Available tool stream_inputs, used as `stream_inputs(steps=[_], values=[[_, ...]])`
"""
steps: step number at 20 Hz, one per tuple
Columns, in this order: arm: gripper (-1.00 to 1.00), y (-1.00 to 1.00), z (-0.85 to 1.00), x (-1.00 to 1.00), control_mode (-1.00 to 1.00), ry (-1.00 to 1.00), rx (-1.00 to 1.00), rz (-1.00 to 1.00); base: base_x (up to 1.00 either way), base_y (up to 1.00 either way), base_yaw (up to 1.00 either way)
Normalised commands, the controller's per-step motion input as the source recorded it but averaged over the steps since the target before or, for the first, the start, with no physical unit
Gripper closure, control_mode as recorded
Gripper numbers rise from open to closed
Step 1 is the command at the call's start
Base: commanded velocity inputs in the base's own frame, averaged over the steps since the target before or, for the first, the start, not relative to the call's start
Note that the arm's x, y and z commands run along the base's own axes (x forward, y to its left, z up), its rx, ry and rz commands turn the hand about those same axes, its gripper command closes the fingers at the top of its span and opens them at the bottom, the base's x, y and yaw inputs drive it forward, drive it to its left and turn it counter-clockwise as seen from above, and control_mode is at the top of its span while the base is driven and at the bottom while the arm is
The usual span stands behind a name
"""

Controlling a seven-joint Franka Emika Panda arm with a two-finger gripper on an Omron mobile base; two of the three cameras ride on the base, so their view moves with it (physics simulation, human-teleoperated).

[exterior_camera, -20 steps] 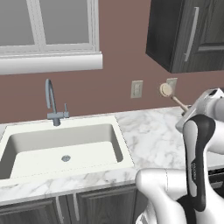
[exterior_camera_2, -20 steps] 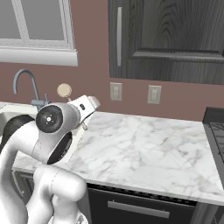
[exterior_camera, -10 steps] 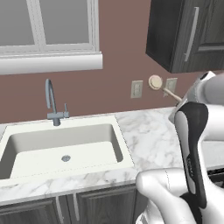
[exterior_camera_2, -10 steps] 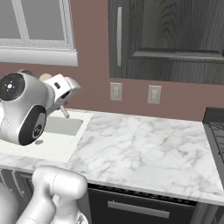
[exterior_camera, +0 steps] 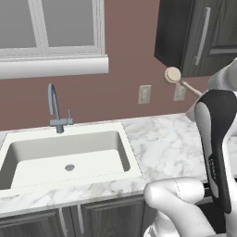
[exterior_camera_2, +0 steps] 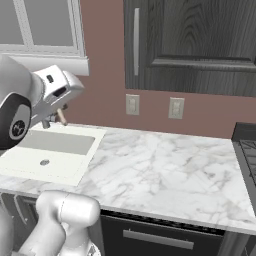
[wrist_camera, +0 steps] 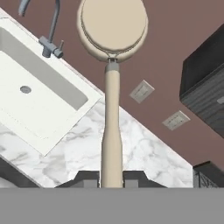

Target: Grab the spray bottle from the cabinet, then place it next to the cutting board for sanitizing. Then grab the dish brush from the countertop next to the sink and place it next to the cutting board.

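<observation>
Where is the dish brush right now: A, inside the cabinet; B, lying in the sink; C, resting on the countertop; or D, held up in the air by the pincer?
D: the pincer clamps the dish brush by its handle, well above the countertop.

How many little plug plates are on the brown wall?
2. One outlet plate sits on the wall under the cabinet, nearer the sink. The second outlet plate is just beside it, toward the stove side. More may be hidden behind the arm.
</observation>
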Motion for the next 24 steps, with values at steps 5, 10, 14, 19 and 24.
stream_inputs(steps=[5,10,14,19,24], values=[[1.00,0.00,-0.17,-0.34,-1.00,-0.02,0.14,-0.04,0.00,0.00,0.00],[1.00,0.04,-0.13,-0.22,-1.00,-0.08,0.10,0.00,0.00,0.00,0.00],[1.00,0.14,-0.01,-0.05,-1.00,-0.27,0.00,0.00,0.00,0.00,0.00],[1.00,0.10,0.00,-0.21,-1.00,-0.40,0.00,0.00,0.00,0.00,0.00],[1.00,0.02,0.00,-0.18,1.00,-0.25,0.00,0.00,-0.22,0.00,0.00]])
